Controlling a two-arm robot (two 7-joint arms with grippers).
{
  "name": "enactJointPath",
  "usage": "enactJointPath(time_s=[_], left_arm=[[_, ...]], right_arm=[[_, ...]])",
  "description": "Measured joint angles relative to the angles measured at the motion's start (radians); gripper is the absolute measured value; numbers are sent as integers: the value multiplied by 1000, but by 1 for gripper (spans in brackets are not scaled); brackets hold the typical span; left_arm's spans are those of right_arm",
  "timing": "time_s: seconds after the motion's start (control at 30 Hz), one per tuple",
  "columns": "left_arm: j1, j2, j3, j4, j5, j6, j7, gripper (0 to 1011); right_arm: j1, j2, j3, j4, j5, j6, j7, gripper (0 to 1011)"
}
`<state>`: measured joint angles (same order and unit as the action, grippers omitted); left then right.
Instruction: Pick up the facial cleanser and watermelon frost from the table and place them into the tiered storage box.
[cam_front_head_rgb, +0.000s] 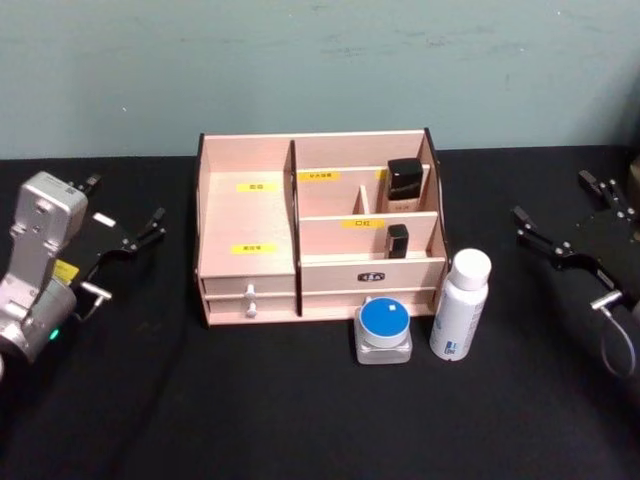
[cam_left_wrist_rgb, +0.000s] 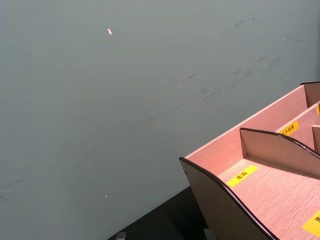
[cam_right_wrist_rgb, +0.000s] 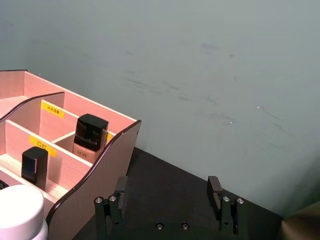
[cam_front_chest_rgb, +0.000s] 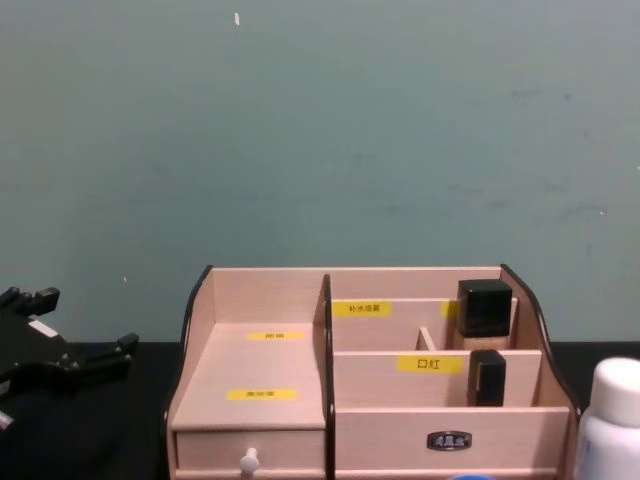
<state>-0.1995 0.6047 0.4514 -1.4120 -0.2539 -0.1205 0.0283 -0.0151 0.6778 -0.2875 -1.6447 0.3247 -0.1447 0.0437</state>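
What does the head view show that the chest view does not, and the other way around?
Head view, not chest view: the right gripper, open at the right, and the blue-lidded jar seen whole in front of the wooden storage box. Chest view, not head view: the high stretch of wall with a white speck. Both: the box with two dark items inside, the white bottle at its right front, and the open left gripper on the left.
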Motion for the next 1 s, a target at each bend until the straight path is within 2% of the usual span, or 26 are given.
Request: enactJointPath(time_s=[0.27,0.5,0.77,1.0], left_arm=[[0,0,0,0,0,0,0,1001],[0,0,0,0,0,0,0,1001],[0,0,0,0,0,0,0,1001],[0,0,0,0,0,0,0,1001]], right_arm=[[-79,24,57,-54,34,-14,30,1002],[-146,44,88,-95,63,-12,62,1003],[-256,71,144,-169,94,-16,95,1003],[-311,79,173,-201,134,-19,142,1003]])
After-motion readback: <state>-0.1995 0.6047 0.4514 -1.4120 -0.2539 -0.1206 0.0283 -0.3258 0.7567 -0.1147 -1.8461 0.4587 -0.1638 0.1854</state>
